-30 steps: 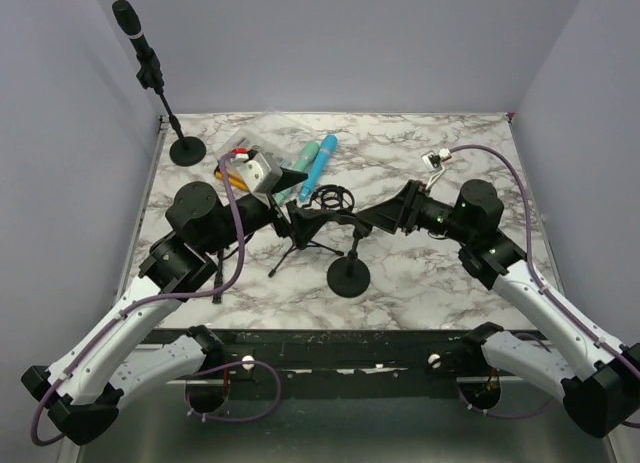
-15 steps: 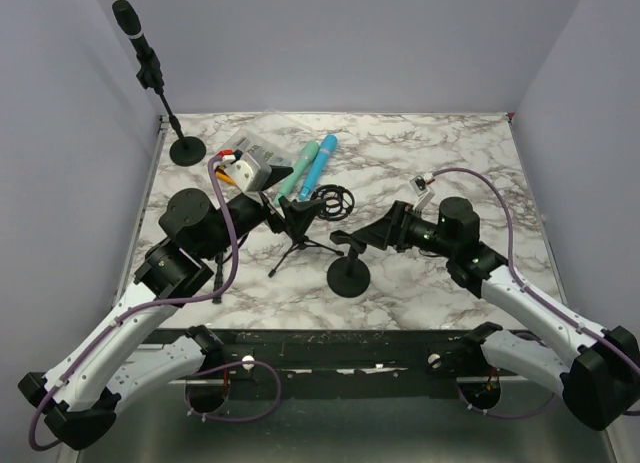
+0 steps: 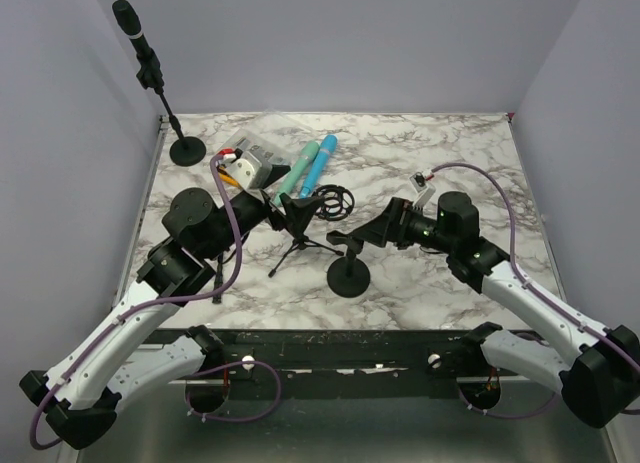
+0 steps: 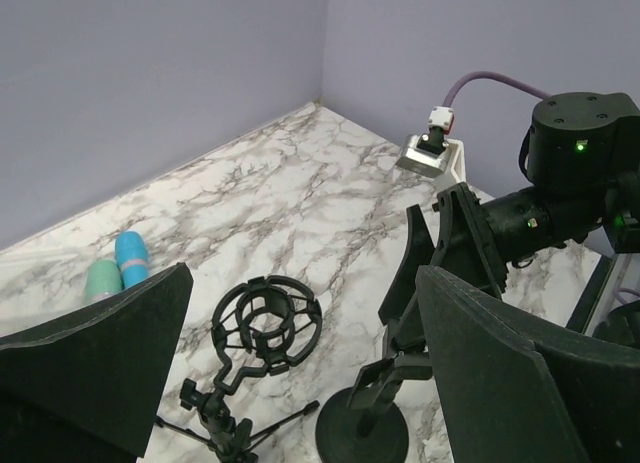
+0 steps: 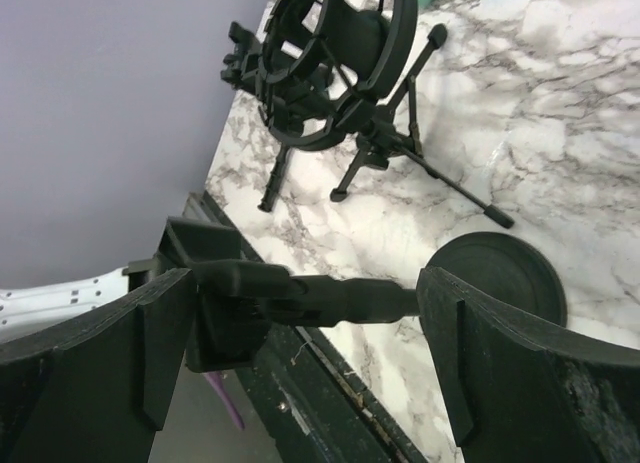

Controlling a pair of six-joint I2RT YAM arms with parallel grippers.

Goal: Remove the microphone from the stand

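Observation:
A black microphone (image 3: 130, 21) sits clipped in a tall stand (image 3: 168, 113) with a round base at the back left corner, far from both grippers. A short black stand (image 3: 348, 275) with a round base (image 5: 495, 273) carries an empty clip (image 5: 215, 283). My right gripper (image 3: 352, 235) (image 5: 305, 293) is open, its fingers either side of that clip and post, not touching. My left gripper (image 3: 292, 218) (image 4: 305, 323) is open above an empty shock-mount tripod (image 4: 265, 318). The right gripper's fingers (image 4: 440, 243) show in the left wrist view.
A teal microphone (image 3: 293, 175) and a blue microphone (image 3: 320, 158) lie side by side behind the tripod (image 3: 318, 208). A clear box (image 3: 255, 143) lies at the back behind my left wrist. Purple walls close in the left, back and right sides.
My right gripper has moved down onto the short stand's clip and opened wider. My left arm has drawn back slightly to the left.

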